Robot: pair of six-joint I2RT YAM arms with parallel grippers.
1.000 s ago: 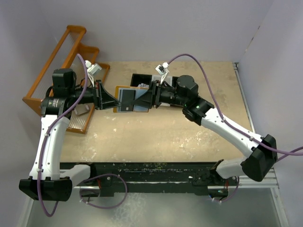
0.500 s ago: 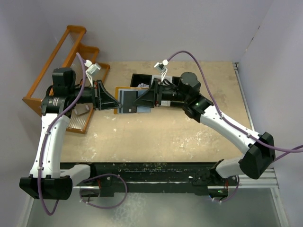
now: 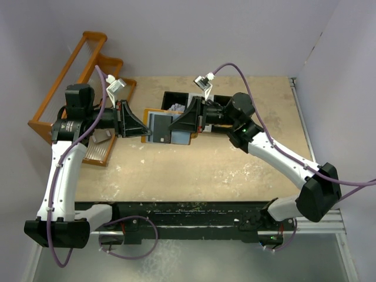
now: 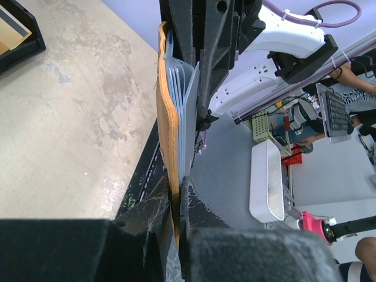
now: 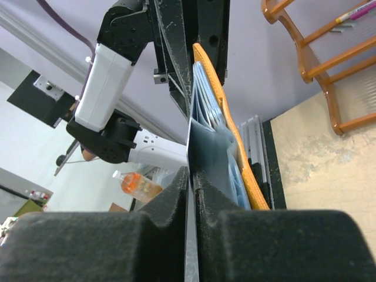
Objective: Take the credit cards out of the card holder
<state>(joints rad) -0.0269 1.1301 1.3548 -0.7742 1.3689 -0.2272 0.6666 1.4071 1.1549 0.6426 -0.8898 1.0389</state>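
The tan-orange card holder (image 3: 155, 126) hangs open above the table, its pale blue-grey panels facing up. My left gripper (image 3: 143, 130) is shut on its left edge; in the left wrist view the holder (image 4: 167, 117) runs edge-on out of my closed fingers (image 4: 176, 197). My right gripper (image 3: 172, 124) is shut on the right edge of a thin dark grey credit card (image 3: 182, 138) in the middle of the open holder. In the right wrist view the card (image 5: 189, 147) is edge-on between the pads (image 5: 192, 176), beside the orange holder (image 5: 235, 141). Other cards are hidden in the pockets.
A black three-compartment tray (image 3: 175, 96) with white scraps lies just behind the holder. An orange wire rack (image 3: 70, 70) stands at the far left, its low end (image 3: 100, 150) beside the left arm. The table's right edge (image 3: 302, 117) is near the wall.
My right gripper has pulled back to the right with the card, which is still within the holder. My left gripper has held the holder almost still.
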